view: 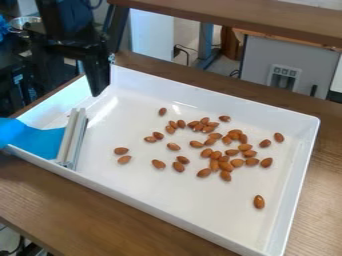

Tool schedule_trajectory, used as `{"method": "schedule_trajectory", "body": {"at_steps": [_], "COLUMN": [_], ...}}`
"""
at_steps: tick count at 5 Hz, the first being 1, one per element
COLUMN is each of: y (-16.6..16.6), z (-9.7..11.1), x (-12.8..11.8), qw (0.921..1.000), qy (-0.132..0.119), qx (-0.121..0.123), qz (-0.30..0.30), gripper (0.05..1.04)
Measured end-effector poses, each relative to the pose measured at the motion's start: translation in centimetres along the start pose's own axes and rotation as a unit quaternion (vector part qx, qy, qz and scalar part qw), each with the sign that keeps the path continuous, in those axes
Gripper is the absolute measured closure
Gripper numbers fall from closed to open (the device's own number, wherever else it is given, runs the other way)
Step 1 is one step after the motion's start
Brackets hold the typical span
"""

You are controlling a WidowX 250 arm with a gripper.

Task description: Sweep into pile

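The sweeper lies at the left end of the white tray, below the hand in the view and apart from it. Its pale grey blade has its long axis running up and down the view, top leaning slightly right, upper end toward the hand, lower end close to the tray's near wall. The blue handle extends left from the blade, across the tray's corner, to the view's edge.

The almonds are spread loosely over the middle and right of the tray, all to the right of the blade. A pair lies nearest to it; one stray sits well apart at lower right. No single pile is formed.

The black arm enters at upper left; the hand hangs down over the tray's upper left corner, tip lowest. Whether it is wide or narrow cannot be determined. The tray rests on the wooden tabletop.

Assessment: the sweeper must be secured first, then its blade worked broadside toward the almonds, with strays likely to slip past its ends.
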State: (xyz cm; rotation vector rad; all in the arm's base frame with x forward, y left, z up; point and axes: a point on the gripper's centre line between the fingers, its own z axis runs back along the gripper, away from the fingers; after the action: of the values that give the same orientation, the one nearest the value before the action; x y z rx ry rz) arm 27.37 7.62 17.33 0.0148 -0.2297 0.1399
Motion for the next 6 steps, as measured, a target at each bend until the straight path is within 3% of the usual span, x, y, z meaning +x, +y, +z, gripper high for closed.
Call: {"method": "schedule_trajectory", "body": {"at_steps": [1, 2, 3, 4, 5, 6], "y": [0.0, 0.3, 0.7, 2.4, 3.6, 4.5], "z": [-0.5, -2.4, -2.6, -3.3, -3.3, -4.6], "x": [0.0, 0.3, 0.9, 0.9, 1.2, 0.7], "qw": [1.0000, 0.9987, 0.9962, 0.9889, 0.9867, 0.9857], "qy": [0.008, 0.025, 0.010, 0.007, -0.012, -0.012], "qx": [0.000, 0.012, 0.016, 0.021, 0.001, -0.015], "qz": [0.003, 0.043, 0.085, 0.147, 0.162, 0.168], "gripper": [0.084, 0.084, 0.084, 0.084, 0.084, 0.084]}}
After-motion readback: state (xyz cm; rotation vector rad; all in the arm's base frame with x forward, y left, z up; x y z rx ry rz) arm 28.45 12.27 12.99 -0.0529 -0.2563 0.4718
